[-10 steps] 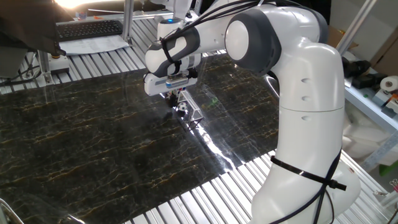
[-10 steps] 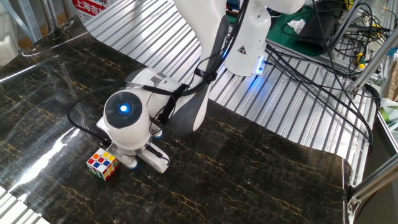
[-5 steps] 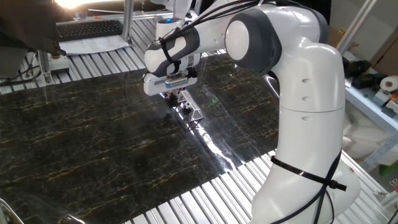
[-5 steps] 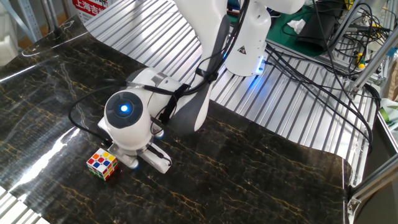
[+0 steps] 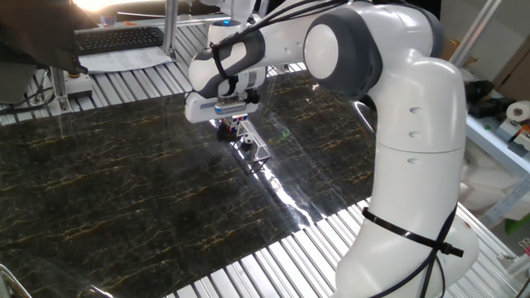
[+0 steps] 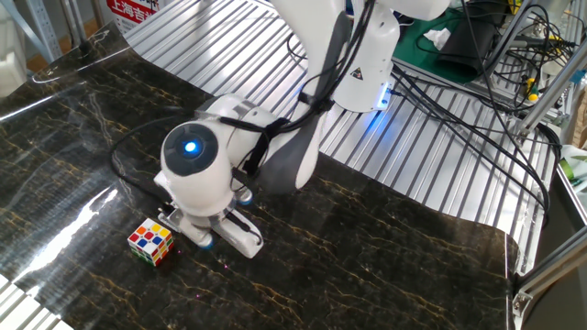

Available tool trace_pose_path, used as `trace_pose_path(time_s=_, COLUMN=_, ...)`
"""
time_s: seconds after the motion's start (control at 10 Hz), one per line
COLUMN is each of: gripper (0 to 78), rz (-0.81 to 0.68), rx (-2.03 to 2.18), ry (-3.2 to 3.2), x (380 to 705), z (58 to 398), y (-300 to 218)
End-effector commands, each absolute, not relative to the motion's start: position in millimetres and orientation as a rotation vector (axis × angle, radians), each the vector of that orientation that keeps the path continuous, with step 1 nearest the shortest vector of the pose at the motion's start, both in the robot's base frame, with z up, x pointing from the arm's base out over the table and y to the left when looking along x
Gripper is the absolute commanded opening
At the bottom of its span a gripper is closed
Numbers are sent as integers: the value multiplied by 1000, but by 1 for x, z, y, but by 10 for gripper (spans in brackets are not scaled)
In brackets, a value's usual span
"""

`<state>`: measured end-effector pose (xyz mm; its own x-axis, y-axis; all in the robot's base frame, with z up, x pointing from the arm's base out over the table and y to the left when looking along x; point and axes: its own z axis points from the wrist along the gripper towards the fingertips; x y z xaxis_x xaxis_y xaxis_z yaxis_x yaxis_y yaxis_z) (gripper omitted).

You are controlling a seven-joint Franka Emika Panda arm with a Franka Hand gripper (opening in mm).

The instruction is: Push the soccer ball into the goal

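The goal (image 5: 259, 151) is a tiny silvery frame standing on the dark marble mat. The soccer ball (image 5: 246, 141), a small white and black speck, sits at the goal's left side, touching or just inside its mouth; I cannot tell which. My gripper (image 5: 226, 129) hangs just left of and slightly above the ball, fingers close together and holding nothing. In the other fixed view the gripper's hand (image 6: 216, 231) is low over the mat, its fingertips out of sight, and it hides both the ball and the goal.
A multicoloured puzzle cube (image 6: 150, 242) lies on the mat just left of the hand. The dark marble mat (image 5: 124, 199) rests on a ribbed metal table. A keyboard (image 5: 118, 38) sits at the far back, and cables run behind the arm's base.
The gripper has lifted slightly and drawn back from the goal. The ball now rests closer to the goal's mouth than a second ago. The cube has not moved.
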<state>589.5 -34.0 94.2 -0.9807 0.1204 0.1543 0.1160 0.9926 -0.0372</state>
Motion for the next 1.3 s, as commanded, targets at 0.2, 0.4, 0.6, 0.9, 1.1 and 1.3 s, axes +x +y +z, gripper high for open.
trace_pose_path(time_s=0.2, gripper=0, rz=-90, rx=-179, ry=-3027, x=581, z=138, y=-10)
trace_pose_path(time_s=0.4, gripper=0, rz=-86, rx=-168, ry=-3037, x=581, z=150, y=-5)
trace_pose_path(time_s=0.6, gripper=0, rz=-54, rx=-110, ry=-3051, x=580, z=163, y=0)
trace_pose_path(time_s=0.9, gripper=0, rz=-19, rx=-43, ry=-3051, x=566, z=204, y=12)
trace_pose_path(time_s=1.1, gripper=0, rz=-21, rx=-16, ry=-3053, x=558, z=217, y=11)
trace_pose_path(time_s=1.3, gripper=0, rz=-10, rx=-13, ry=-3056, x=550, z=223, y=15)
